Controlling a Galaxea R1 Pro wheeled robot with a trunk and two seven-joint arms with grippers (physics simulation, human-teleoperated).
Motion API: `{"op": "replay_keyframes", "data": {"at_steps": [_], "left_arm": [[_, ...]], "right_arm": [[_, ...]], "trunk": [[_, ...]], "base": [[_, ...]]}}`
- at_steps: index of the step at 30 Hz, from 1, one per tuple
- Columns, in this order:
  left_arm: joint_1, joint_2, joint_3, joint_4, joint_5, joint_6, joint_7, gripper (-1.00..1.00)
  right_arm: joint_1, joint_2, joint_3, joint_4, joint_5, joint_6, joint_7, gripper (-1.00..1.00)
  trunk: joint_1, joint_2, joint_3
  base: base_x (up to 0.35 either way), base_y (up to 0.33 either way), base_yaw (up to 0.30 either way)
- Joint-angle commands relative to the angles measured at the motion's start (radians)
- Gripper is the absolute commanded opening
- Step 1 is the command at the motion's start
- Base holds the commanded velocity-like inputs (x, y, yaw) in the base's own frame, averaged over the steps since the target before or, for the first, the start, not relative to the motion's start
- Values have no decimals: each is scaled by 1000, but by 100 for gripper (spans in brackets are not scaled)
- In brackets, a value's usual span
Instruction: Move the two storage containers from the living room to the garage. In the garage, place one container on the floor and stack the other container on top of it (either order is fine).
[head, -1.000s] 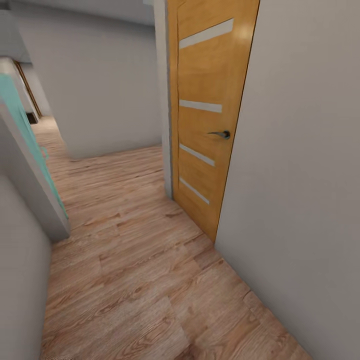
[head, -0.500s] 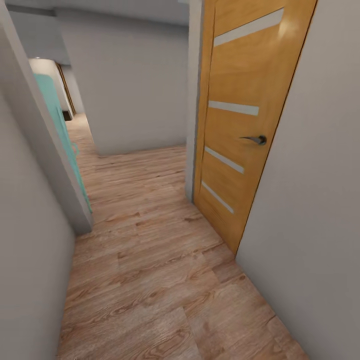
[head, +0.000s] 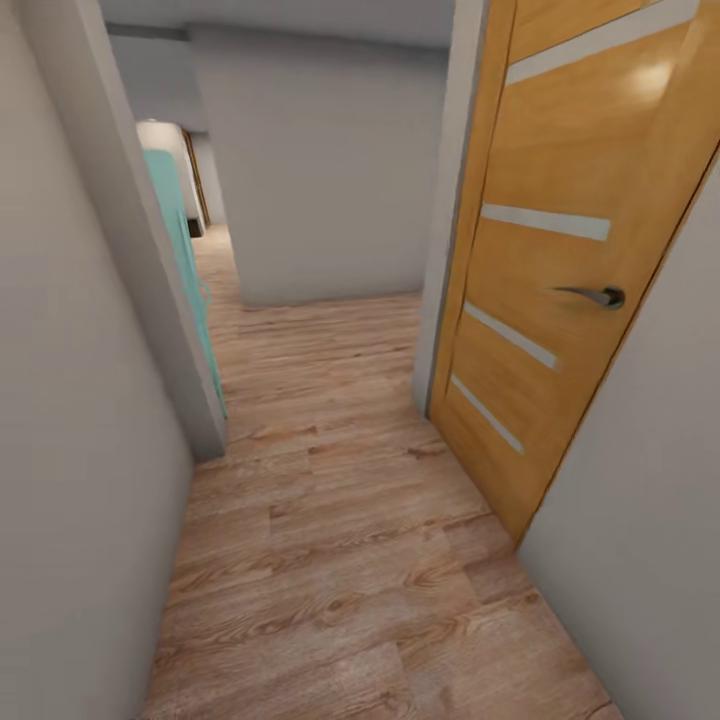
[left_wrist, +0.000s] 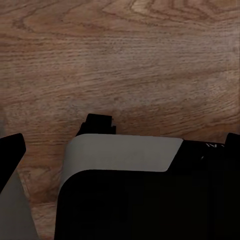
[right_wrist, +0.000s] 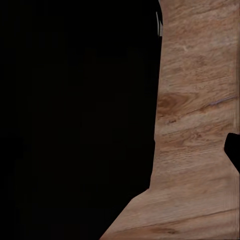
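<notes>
Corridor of light wood plank flooring (head: 340, 560), walled in grey. Orange wooden door (head: 560, 250) with frosted strips and lever handle (head: 592, 295) is seen larger and further to the side than a second ago; the whole view is shifted, so a camera move toward the door is inferred, not a move of things. A transit stage is judged. The storage containers cannot be located from these views, and no concrete floor is seen. A turquoise panel (head: 180, 250), opposite the door, is partly hidden by a wall edge. Wrist views are largely blocked by dark robot housing (left_wrist: 145, 200); the state of either tool cannot be told.
</notes>
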Motion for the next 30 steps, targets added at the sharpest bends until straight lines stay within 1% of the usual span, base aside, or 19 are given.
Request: {"op": "replay_keyframes", "data": {"at_steps": [1,14,22,25,30], "left_arm": [[-1,-1,5,1,-1,-2,2,100],[0,-1,5,1,-1,-2,2,100],[0,-1,5,1,-1,-3,2,100],[0,-1,5,1,-1,-3,2,100],[0,-1,5,1,-1,-4,2,100]], "right_arm": [[0,0,1,0,1,-3,-2,100],[0,0,1,0,1,-3,-2,100],[0,0,0,0,1,-3,-1,100],[0,0,0,0,1,-3,0,100],[0,0,1,1,1,-3,0,100]], "trunk": [[0,0,-1],[0,0,2],[0,0,6],[0,0,7],[0,0,8]], "base": [[195,0,287],[198,-27,287],[271,-13,283],[289,-2,161],[292,-30,56]]}}
